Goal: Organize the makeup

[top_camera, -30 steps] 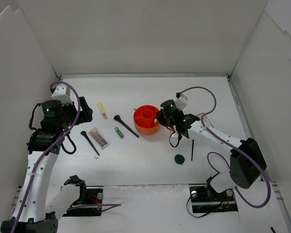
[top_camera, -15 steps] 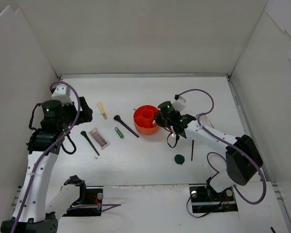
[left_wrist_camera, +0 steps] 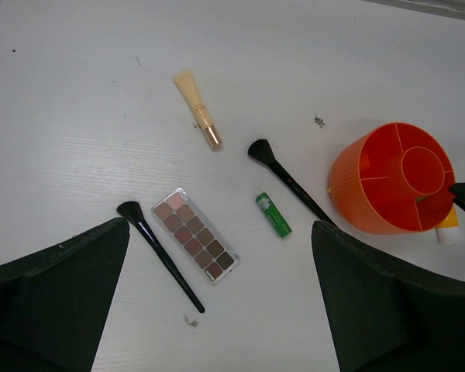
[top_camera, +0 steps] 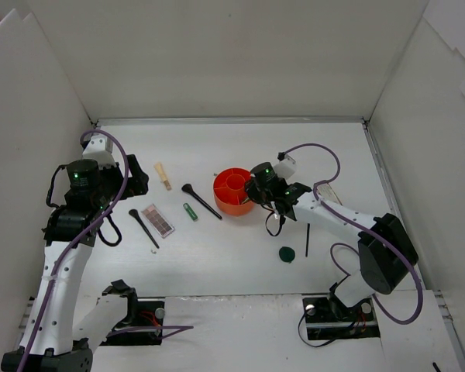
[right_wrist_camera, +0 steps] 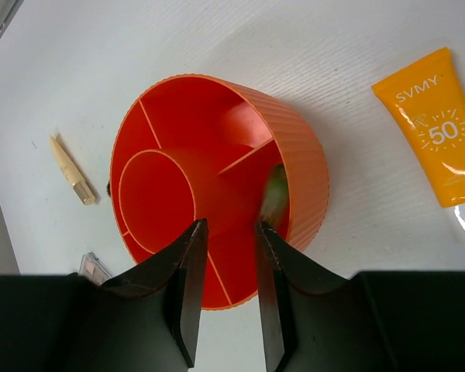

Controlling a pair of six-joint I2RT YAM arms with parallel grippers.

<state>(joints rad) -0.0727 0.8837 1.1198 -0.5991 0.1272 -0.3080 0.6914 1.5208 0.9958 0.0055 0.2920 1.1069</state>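
Drop-off in hand: right fingers [right_wrist_camera: 187, 294], slightly apart, hang over the ribbed red-orange round holder [right_wrist_camera: 304, 167], a small green tube [right_wrist_camera: 273, 194] blurred in its outer compartment; left fingers [left_wrist_camera: 54, 294] gape wide, empty; next, I reckon, lift clear and fetch the orange tube [right_wrist_camera: 438, 128] beside it

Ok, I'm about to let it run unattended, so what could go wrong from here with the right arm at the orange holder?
The small green tube, blurred, leans on the outer wall inside the orange holder, right by the right jaws; lifting away could drag it out. Those jaws hang close over the rim, so a sideways retreat might shove the holder into the orange sunscreen tube beside it.
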